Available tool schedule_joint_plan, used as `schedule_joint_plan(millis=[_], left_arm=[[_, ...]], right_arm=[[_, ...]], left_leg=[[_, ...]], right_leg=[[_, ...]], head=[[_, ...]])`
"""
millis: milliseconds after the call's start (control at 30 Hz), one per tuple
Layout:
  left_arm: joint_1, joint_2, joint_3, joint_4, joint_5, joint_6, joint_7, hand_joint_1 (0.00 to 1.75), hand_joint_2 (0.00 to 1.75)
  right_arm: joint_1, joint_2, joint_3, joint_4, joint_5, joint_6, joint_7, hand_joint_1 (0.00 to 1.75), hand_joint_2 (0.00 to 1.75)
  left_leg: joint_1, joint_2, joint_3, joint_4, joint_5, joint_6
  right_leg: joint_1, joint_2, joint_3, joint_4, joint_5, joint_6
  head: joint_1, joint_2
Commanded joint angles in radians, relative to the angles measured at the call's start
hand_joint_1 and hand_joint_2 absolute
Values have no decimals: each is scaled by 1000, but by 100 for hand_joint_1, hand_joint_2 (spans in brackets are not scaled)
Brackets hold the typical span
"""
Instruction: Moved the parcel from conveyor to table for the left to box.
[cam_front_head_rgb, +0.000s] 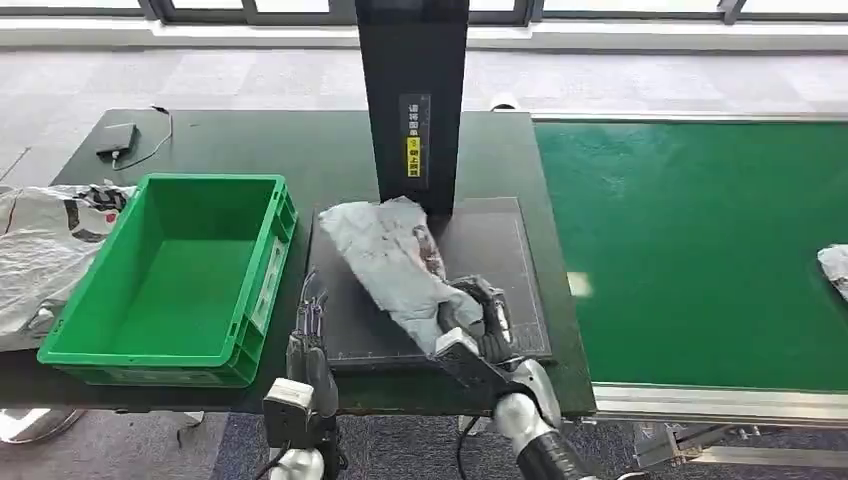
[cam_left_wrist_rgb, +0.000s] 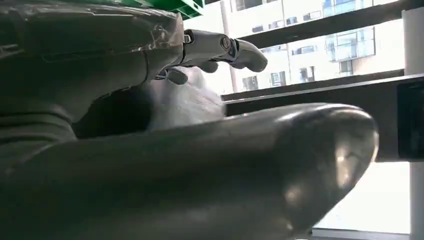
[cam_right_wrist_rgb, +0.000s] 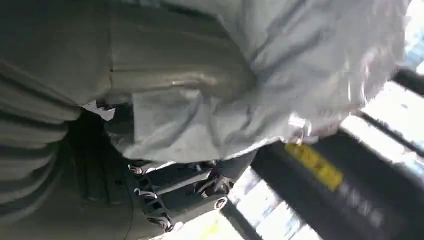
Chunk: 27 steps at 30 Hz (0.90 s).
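Observation:
A crumpled grey parcel (cam_front_head_rgb: 395, 260) lies across the black mat (cam_front_head_rgb: 495, 235) in the middle of the table. My right hand (cam_front_head_rgb: 482, 322) grips its near end; in the right wrist view the thumb (cam_right_wrist_rgb: 150, 60) presses on the parcel (cam_right_wrist_rgb: 300, 70) and dark fingers (cam_right_wrist_rgb: 170, 185) curl under it. My left hand (cam_front_head_rgb: 310, 335) stands open at the mat's near left corner, beside the green crate (cam_front_head_rgb: 215, 182), holding nothing. In the left wrist view its fingers (cam_left_wrist_rgb: 220, 50) are spread apart from the thumb (cam_left_wrist_rgb: 225, 170), and the parcel (cam_left_wrist_rgb: 185, 100) shows beyond them.
The crate is empty and sits left of the mat. A black post (cam_front_head_rgb: 413, 90) rises behind the parcel. The green conveyor (cam_front_head_rgb: 690, 250) runs to the right with another parcel (cam_front_head_rgb: 835, 268) at its edge. Grey bags (cam_front_head_rgb: 40, 250) lie at the far left, near a small dark device (cam_front_head_rgb: 115, 138).

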Motion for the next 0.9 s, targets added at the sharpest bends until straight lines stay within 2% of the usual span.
schedule_joint_plan(millis=[33, 67, 400, 533, 567, 733, 833, 900], left_arm=[[-19, -25, -13, 83, -14, -8, 1, 0, 0], [-18, -27, -7, 80, -19, -9, 1, 0, 0], [-11, -30, 3, 73, -28, -12, 1, 0, 0], [-7, -36, 19, 73, -40, -24, 1, 0, 0], [-10, -37, 18, 80, -43, -30, 1, 0, 0], [-28, -45, 20, 96, -59, -50, 5, 0, 0], [-38, -48, 13, 107, -69, -60, 15, 0, 0], [-39, -47, 13, 109, -68, -65, 17, 0, 0]], right_arm=[[-131, 85, 143, 349, 47, 46, 48, 17, 175], [-136, 90, 139, 355, 49, 39, 65, 0, 175], [-146, 83, 126, 351, 50, 36, 75, 0, 175], [-118, 64, 40, 285, -3, 77, 41, 0, 175], [-104, 54, 22, 259, -5, 92, 35, 0, 0], [-10, 17, -59, 122, -2, 129, 46, 0, 0], [83, -4, -106, -42, -13, 150, 21, 0, 0], [130, -21, -124, -126, -6, 161, 41, 0, 0]], left_leg=[[0, 2, 2, -2, -1, 0], [1, 2, 2, -1, -1, 0], [0, 1, 0, -1, 0, 0], [0, 1, 1, -2, 0, 0], [0, 1, 1, -3, 0, 0], [1, -3, 0, -1, 0, 0], [0, -5, 0, -1, 0, 0], [0, -5, 0, -1, 0, 0]], right_leg=[[0, 2, 2, -2, 0, -1], [1, 2, 2, -1, 0, -1], [0, 1, 0, -2, 0, -1], [1, 1, 1, -3, 0, -2], [1, 1, 1, -3, 1, -2], [1, -3, 2, -3, 0, -1], [1, -4, 2, -3, -1, -1], [0, -4, 2, -3, -1, -1]], head=[[0, 0], [0, 0], [0, 0], [0, 0], [0, 0], [0, 0], [0, 0], [0, 0]])
